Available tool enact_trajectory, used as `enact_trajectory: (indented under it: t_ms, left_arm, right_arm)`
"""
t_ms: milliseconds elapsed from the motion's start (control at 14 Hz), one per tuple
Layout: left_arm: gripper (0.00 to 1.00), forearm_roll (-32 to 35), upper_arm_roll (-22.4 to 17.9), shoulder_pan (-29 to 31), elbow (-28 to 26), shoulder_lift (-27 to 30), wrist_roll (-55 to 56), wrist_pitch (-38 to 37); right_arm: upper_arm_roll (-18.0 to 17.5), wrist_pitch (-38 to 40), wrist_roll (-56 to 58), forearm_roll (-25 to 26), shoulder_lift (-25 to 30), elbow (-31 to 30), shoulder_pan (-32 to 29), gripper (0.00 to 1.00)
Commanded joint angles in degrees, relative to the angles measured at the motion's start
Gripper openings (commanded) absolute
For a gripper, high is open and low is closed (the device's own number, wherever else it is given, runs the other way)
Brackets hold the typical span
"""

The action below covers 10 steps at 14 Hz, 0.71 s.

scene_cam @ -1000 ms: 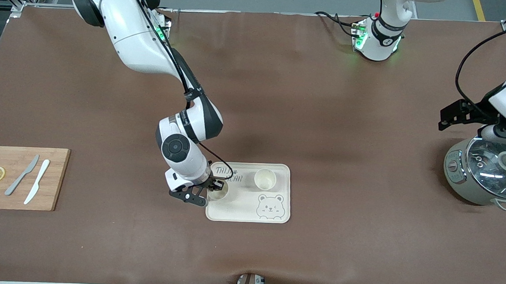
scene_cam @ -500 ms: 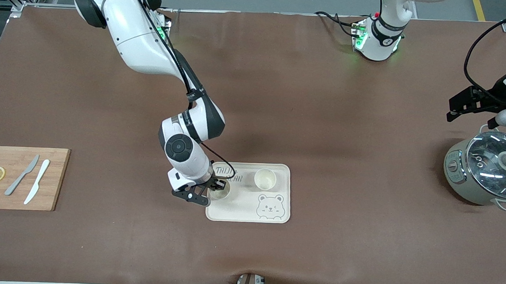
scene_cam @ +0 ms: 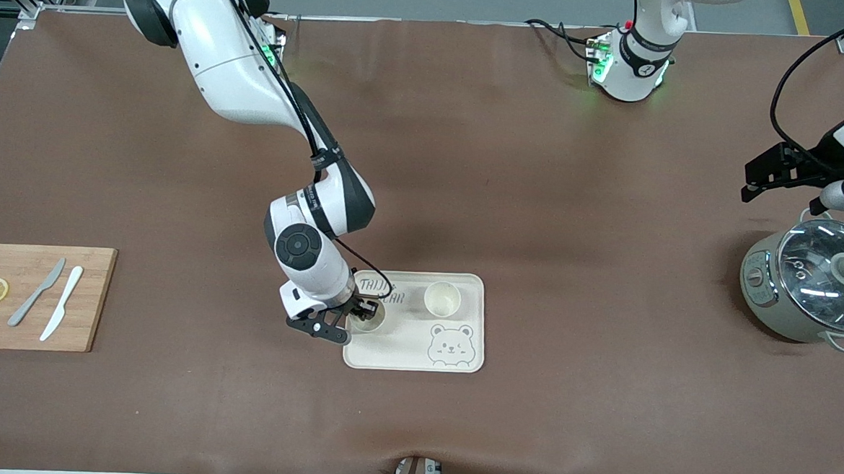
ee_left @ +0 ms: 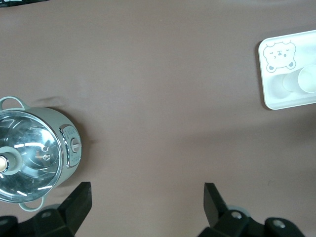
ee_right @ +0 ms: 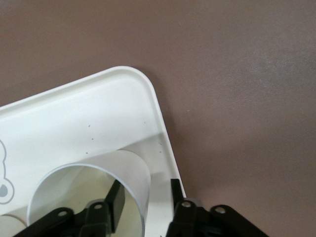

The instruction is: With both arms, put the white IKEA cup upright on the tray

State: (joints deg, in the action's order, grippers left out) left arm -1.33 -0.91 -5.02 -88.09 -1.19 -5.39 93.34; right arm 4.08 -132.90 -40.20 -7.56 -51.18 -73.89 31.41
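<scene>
Two white cups stand upright on the cream tray (scene_cam: 416,354). One cup (scene_cam: 365,321) is at the tray's end toward the right arm, the other cup (scene_cam: 442,299) nearer the tray's middle. My right gripper (scene_cam: 360,313) is down at the first cup. In the right wrist view it (ee_right: 146,190) straddles the cup's wall (ee_right: 131,170), one finger inside and one outside. A strip of tray (ee_right: 89,113) shows between the outer finger and the wall, so the gripper is open. My left gripper (ee_left: 146,190) hangs open and empty over bare table beside the pot.
A grey pot with a glass lid (scene_cam: 817,286) stands at the left arm's end of the table. At the right arm's end lies a wooden cutting board (scene_cam: 29,296) with two knives and lemon slices. Brown table surface surrounds the tray.
My right gripper's jaws have parted from the cup wall they were shut on; the cup stays upright on the tray. The left arm has moved up slightly beside the pot.
</scene>
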Motion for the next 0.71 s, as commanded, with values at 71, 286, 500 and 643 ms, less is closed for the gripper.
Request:
enact_trajectory:
  t_ms: [71, 286, 500, 643]
  left_arm:
    - [1.00, 0.1, 0.0, -0.1, 0.6, 0.0, -1.6, -1.0]
    - [1.00, 0.0, 0.6, -0.1, 0.7, 0.0, -2.4, -1.8]
    - [1.00, 0.0, 0.8, -0.2, 0.6, 0.0, -2.0, -1.8]
    - [1.00, 0.1, 0.8, -0.2, 0.7, -0.1, -1.9, -1.8]
  right_arm:
    - [0.5, 0.3, 0.5, 1.7, 0.5, 1.1, 0.4, 1.00]
    - [0.5, 4.9, 0.9, 2.4, 4.5, 0.2, 0.2, 1.00]
    - [0.6, 14.8, 0.8, 2.5, 10.3, 0.1, 0.2, 1.00]
    - [0.6, 20.9, 0.8, 2.4, 15.0, -0.1, 0.2, 1.00]
